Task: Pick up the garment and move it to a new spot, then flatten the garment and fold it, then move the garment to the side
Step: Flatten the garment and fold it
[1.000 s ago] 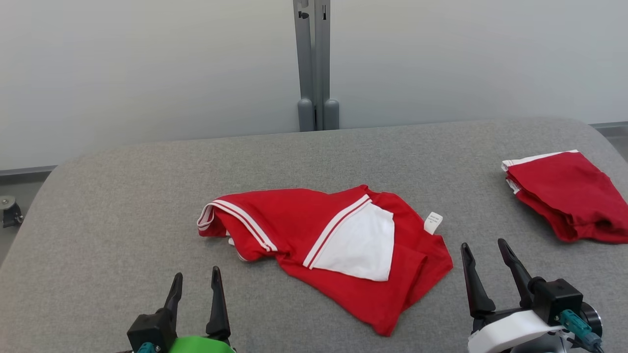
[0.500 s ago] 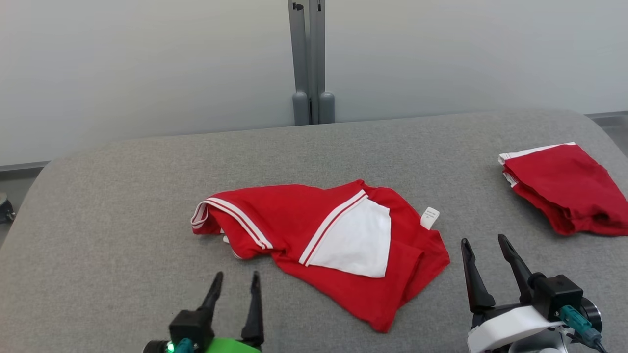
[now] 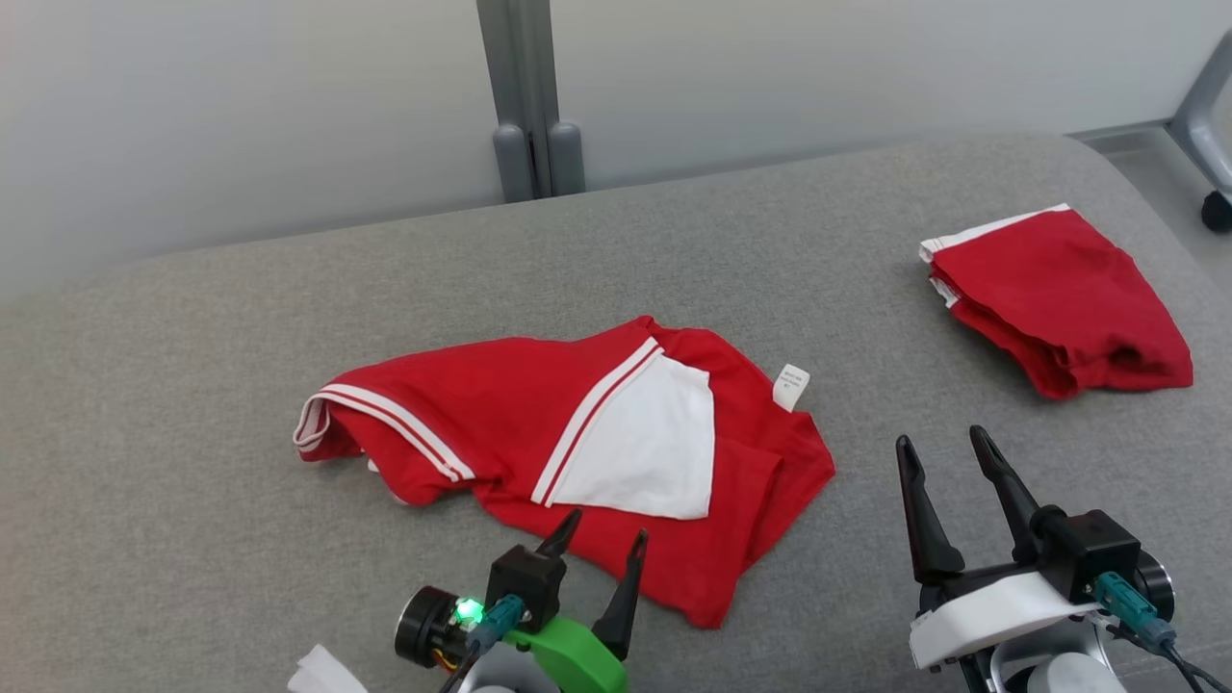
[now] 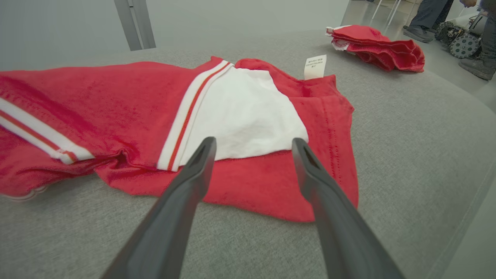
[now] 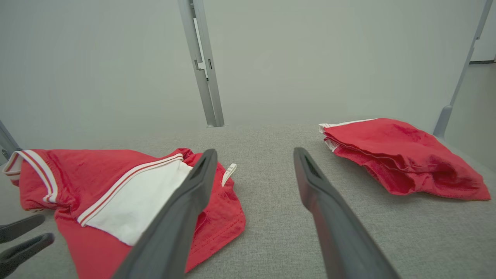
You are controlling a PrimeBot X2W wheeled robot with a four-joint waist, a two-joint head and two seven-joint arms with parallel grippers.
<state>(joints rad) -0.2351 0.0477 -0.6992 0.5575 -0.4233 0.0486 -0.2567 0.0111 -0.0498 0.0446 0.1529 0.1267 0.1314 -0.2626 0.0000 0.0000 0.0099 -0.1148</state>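
A crumpled red garment (image 3: 462, 404) with white stripes and a white panel lies mid-table; the left wrist view shows it as well (image 4: 116, 97), and so does the right wrist view (image 5: 89, 170). My left gripper (image 3: 608, 527) is open, its tips just over the garment's near hem, nothing between them (image 4: 254, 141). It also shows at the lower left of the right wrist view (image 5: 46, 228). My right gripper (image 3: 940, 440) stands open over bare table to the right of the garment (image 5: 254, 152).
A second, folded red garment (image 3: 1059, 289) lies at the table's far right (image 4: 379, 46) (image 5: 399, 155). The grey padded table (image 3: 192, 318) ends at a grey post (image 3: 525, 96) and wall. A person's shoes (image 4: 418, 33) and a chair wheel (image 3: 1215, 207) are beyond the right edge.
The head camera has turned, shifting the whole picture left and up. My left gripper has moved right and forward to the garment's near hem. The right gripper has held still.
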